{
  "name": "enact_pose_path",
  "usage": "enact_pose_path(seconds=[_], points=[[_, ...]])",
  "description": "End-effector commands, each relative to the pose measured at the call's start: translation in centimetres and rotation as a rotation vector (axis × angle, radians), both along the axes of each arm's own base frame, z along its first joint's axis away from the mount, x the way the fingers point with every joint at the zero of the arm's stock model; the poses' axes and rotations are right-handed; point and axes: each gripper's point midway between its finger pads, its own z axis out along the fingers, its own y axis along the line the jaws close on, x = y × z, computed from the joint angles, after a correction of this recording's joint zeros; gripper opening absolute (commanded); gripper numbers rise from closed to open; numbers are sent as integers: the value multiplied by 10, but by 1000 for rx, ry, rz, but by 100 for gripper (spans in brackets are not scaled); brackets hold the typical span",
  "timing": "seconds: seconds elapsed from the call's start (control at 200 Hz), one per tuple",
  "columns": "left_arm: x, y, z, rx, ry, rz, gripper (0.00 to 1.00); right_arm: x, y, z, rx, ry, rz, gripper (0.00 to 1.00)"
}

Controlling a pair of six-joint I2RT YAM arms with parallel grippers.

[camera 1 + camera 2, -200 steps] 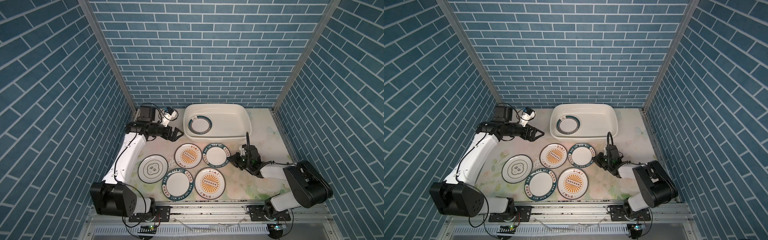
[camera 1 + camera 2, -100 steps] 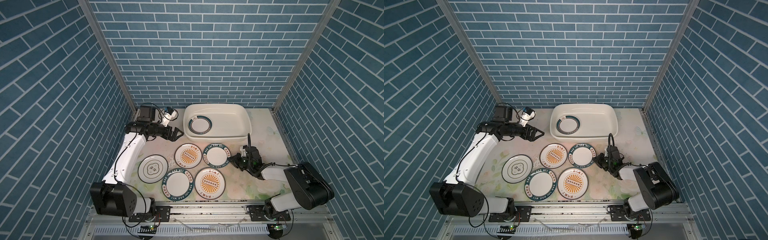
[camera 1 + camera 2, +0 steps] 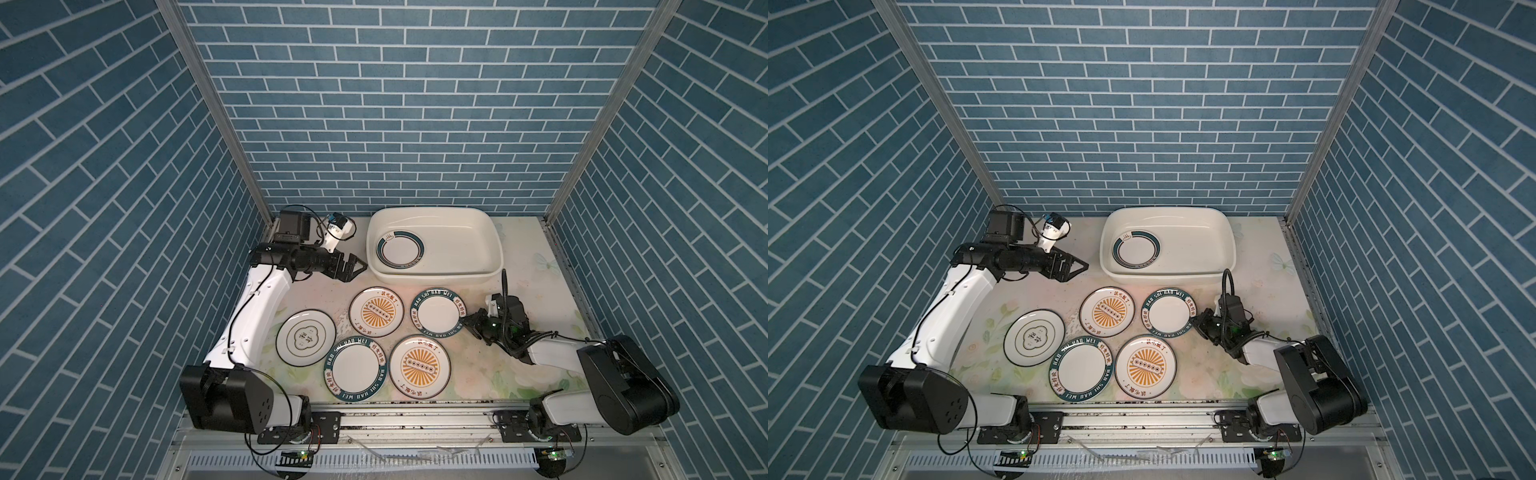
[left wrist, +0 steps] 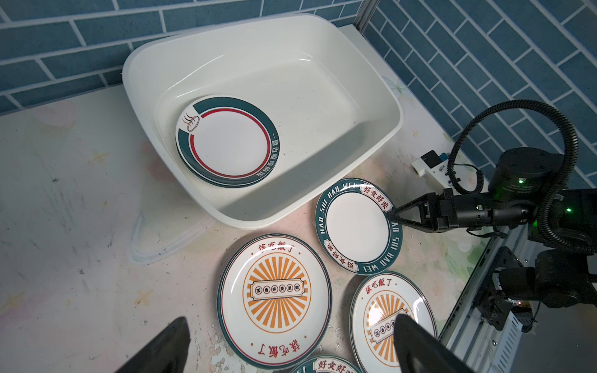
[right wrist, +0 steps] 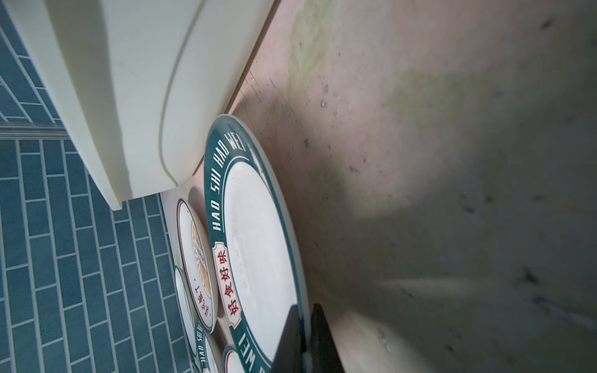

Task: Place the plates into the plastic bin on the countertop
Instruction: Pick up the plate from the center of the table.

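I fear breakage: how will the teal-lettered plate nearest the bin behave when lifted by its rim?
The teal-lettered plate looks stiff and glossy, so it may slip. The right hand pinches only one rim edge, so it probably tilts. It looks ceramic, likely breakable.

The arms (image 3: 257, 316) have white links (image 3: 552, 353), black joints (image 3: 623, 382), tapered fingers (image 4: 161, 352) (and ribbed cable (image 4: 517, 105)).

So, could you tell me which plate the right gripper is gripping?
The teal-lettered plate beside the plastic bin: only its rim sits pinched in the right gripper.
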Motion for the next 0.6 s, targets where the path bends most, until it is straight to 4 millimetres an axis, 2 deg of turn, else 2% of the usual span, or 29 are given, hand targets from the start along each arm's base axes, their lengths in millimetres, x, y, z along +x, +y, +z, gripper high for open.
enact_pose_path(seconds=[0.0, 0.435, 0.595], points=[[1, 0, 11, -5, -21, 1, 99, -1, 2, 8, 41, -9, 3, 0], [1, 0, 12, -8, -23, 1, 100, -3, 1, 31, 80, -35, 2, 0], [1, 0, 13, -11, -24, 1, 100, -9, -3, 31, 68, -24, 3, 0]])
